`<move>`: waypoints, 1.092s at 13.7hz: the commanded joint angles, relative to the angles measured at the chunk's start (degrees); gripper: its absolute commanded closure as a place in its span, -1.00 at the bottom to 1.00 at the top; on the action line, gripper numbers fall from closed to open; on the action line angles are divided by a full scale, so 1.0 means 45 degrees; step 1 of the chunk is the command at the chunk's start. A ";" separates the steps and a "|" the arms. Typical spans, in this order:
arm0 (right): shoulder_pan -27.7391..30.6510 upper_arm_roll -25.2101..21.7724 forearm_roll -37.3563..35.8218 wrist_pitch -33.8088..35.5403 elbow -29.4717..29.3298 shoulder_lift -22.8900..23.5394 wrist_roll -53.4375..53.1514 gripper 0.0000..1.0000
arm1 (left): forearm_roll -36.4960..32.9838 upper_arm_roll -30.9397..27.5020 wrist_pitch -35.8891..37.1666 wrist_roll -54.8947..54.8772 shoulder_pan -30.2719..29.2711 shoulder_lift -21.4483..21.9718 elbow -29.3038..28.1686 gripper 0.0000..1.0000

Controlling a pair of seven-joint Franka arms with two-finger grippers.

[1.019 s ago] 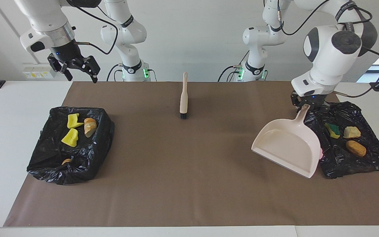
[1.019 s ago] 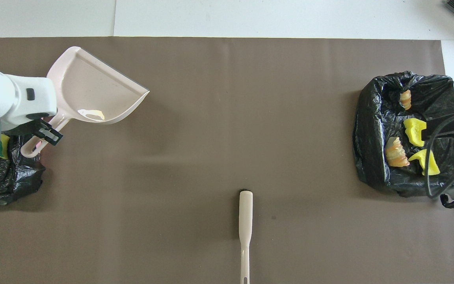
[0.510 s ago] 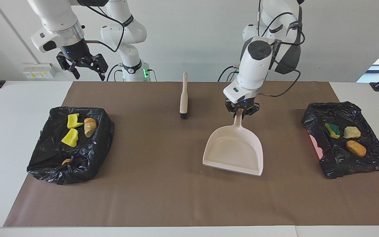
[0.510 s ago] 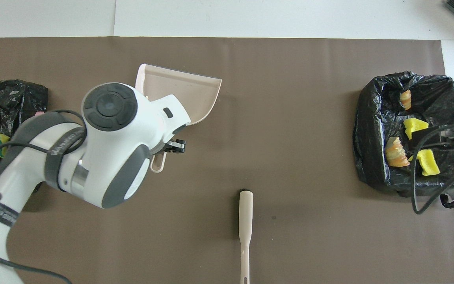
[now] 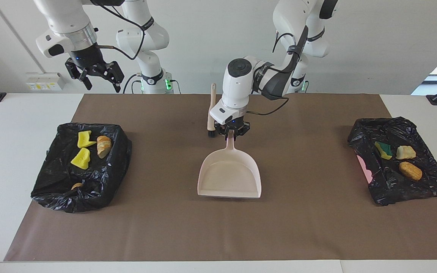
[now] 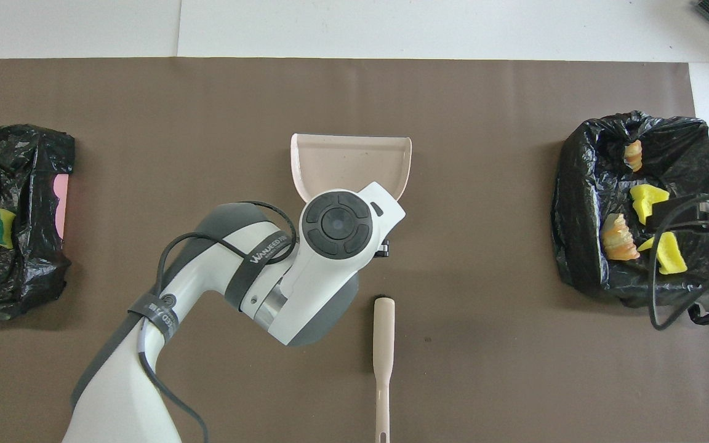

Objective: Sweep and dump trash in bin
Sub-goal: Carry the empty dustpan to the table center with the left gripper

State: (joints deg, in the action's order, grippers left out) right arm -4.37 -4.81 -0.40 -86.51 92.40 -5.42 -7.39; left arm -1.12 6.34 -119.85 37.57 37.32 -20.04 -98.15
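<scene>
Read the brown mat (image 5: 165, 235) on the bench as a clock face from the robots' end, with 12 the edge farthest from them.

Nearest the robots, at 6 o'clock, the pale brush (image 5: 211, 113) lies on the mat, its handle toward the robots and its dark bristle end toward the centre. Just beside that bristle end, the left tool (image 5: 232, 133) points down, pressed together on the handle tip of the dustpan (image 5: 229, 178). The dustpan sits at the centre of the clock, empty, with its mouth toward 12. Whether its floor rests on the mat or hangs just above it cannot be told.

The right tool (image 5: 103, 85) is raised high with its fingers spread and holds nothing. It is over the right arm's end of the bench, and in the overhead view it overlaps the bin there.

That black-bagged bin at 3 o'clock (image 5: 51, 193) holds two yellow sponge chunks (image 5: 85, 139) (image 5: 81, 158), a bread lump (image 5: 104, 146) and a smaller brown scrap (image 5: 76, 185).

The black-bagged bin at 9 o'clock (image 5: 393, 191), at the left arm's end, holds a green-backed sponge (image 5: 383, 149), a pale lump (image 5: 405, 152) and a brown lump (image 5: 410, 170).

All the trash lies in these two bins.
</scene>
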 commanded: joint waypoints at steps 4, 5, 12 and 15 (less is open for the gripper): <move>0.0365 0.0073 0.0459 -0.0230 0.0286 -0.0162 0.0314 -1.00 | 0.0152 -0.0295 -0.0183 0.0421 0.0301 -0.1856 0.1733 0.79; 0.0365 0.0054 0.0440 -0.0249 0.0286 -0.0162 0.0333 -1.00 | 0.0171 -0.0295 -0.0183 0.0421 0.0281 -0.1856 0.1733 0.37; 0.0365 0.0053 0.0322 -0.0249 0.0325 -0.0201 0.0353 -1.00 | -0.0629 -0.0315 -0.0047 0.0050 0.0126 -0.0690 0.0899 -1.00; 0.0365 0.0053 0.0322 -0.0249 0.0325 -0.0202 0.0353 -1.00 | -0.0629 -0.0295 0.0322 -0.1311 -0.0907 0.1069 -0.0451 -1.00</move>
State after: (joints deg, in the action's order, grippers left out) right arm -3.53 -4.86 0.63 -86.51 92.57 -5.42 -7.32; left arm -3.29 4.80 -119.81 35.96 36.28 -22.79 -93.43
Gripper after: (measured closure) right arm 0.000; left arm 0.000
